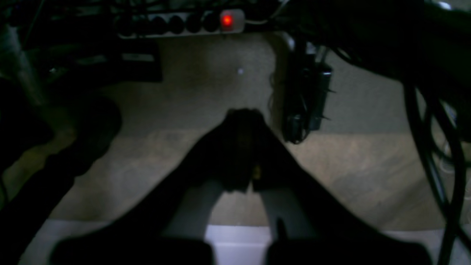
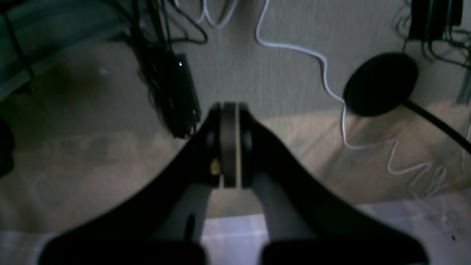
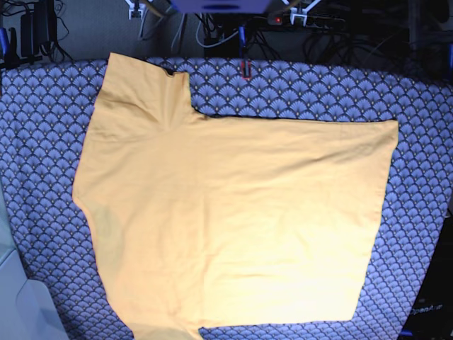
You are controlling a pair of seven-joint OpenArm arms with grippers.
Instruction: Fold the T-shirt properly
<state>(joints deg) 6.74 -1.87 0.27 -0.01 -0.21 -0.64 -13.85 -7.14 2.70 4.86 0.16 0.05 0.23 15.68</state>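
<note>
T-shirt (image 3: pixel 233 219) flat on tabletop (image 3: pixel 425 99), unfolded; left tool (image 1: pixel 244 147) and right tool (image 2: pixel 230 143) both closed, empty; grab sleeve edge first, fold inward evenly.

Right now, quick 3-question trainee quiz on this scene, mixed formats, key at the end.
1. True or false: the yellow-orange T-shirt lies spread flat on the scallop-patterned table cover.
2. The left gripper is: A) open, B) shut on the shirt, C) shut, holding nothing.
3. Fill in: in the right wrist view, the right gripper points at the floor, where a ____ cable snakes.

Key: 1 true; 2 C; 3 white.
</note>
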